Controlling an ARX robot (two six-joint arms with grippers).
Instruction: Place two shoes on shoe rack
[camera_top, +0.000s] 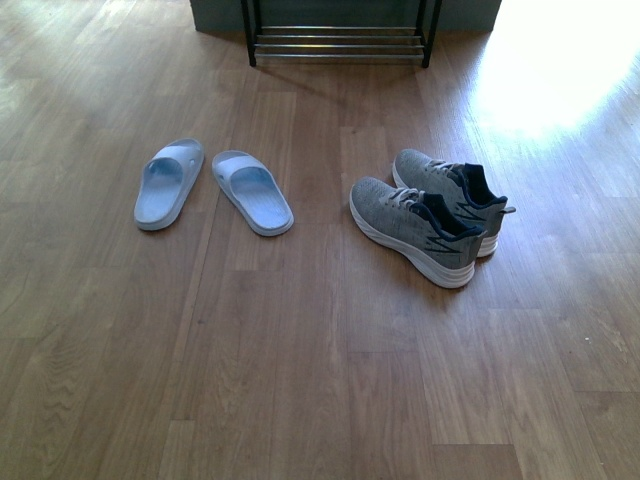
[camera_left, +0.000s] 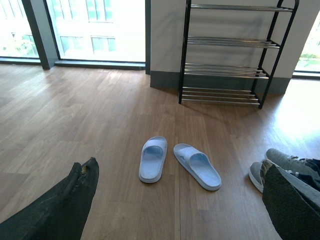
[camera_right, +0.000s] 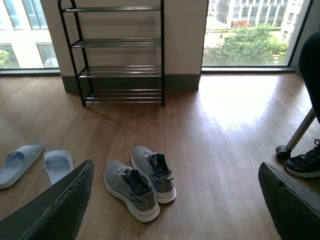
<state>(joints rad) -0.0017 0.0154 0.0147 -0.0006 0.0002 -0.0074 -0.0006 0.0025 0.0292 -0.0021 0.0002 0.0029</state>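
Your left gripper (camera_left: 178, 166) stood wide open and held nothing. Its two dark fingers (camera_left: 70, 202) sat at the edges of the left wrist view. Between them you could see only the wooden floor (camera_left: 100, 115) and a pair of pale blue slippers (camera_left: 152, 159), with neither finger touching anything.

Your right gripper (camera_right: 175, 168) was spread just as wide and was equally empty. Its fingers (camera_right: 60, 207) were far apart and closed on nothing. The sneakers showed in the gap between them, down on the floor and clear of both pads.

The two shoes lay on the floor, right of centre in the front view. The nearer shoe (camera_top: 412, 232) and the farther shoe (camera_top: 448, 188) sat side by side, close enough that you could not tell whether they touched. Their toes angled toward the far left and their navy openings faced up. The slippers lay to their left, near but apart.

The shoe rack (camera_top: 340, 45) stood against the far wall, well apart from the sneakers, and the front view caught only its lowest rods. At the edge of the right wrist view you had a black shoe (camera_right: 305, 165) and a chair caster (camera_right: 283, 152).
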